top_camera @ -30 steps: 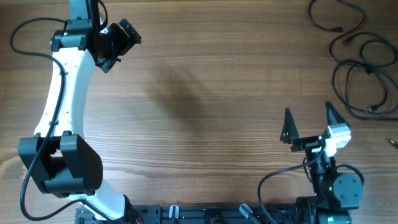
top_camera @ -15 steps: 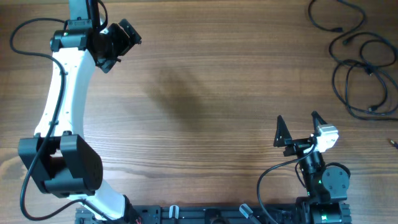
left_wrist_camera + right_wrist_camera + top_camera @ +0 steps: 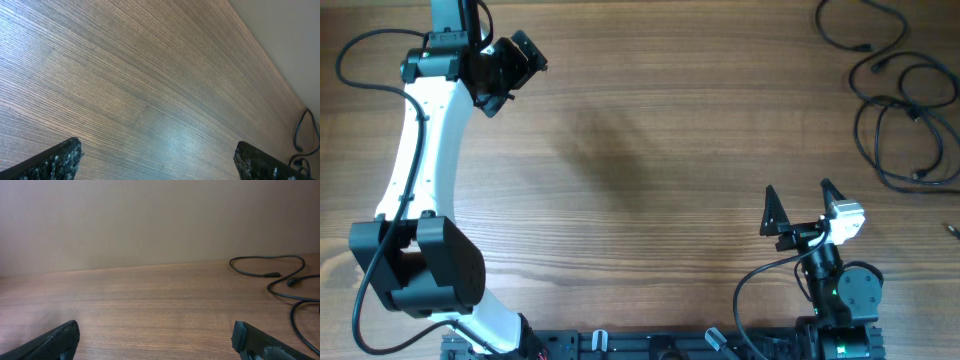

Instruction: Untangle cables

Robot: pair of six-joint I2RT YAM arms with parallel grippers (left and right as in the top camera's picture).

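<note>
Cables [image 3: 912, 112] cut off even overhead, mere far-edge loops in both wrist views

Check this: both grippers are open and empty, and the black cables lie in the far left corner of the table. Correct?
Wrong corner: the overhead view shows the cables in the far right corner of the table. The left gripper and right gripper are open and empty.

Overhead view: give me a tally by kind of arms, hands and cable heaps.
Arms: 2, the left arm and the right arm
Hands: 2, the left hand and the right hand, both open and empty
Cable heaps: 1, the cables in the far right corner; the single cords cannot be counted
Total: 5
</note>
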